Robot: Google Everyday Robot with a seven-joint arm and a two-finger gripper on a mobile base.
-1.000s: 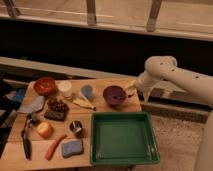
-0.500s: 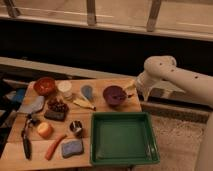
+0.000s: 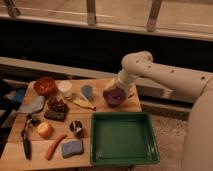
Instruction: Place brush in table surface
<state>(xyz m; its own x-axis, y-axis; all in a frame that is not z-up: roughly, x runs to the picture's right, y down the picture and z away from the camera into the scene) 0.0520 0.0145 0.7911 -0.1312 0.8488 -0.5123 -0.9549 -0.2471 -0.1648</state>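
The brush is a slim black tool lying flat on the table surface near its front left corner, head end pointing away from the front edge. The orange carrot lies just right of it. My gripper hangs at the end of the white arm over the table's far right part. It sits above the back rim of a purple bowl, far from the brush. It looks open, with nothing in it.
A green tray fills the front right. On the left are a blue sponge, small can, orange fruit, dark grapes, red bowl, white cup and grey cloth.
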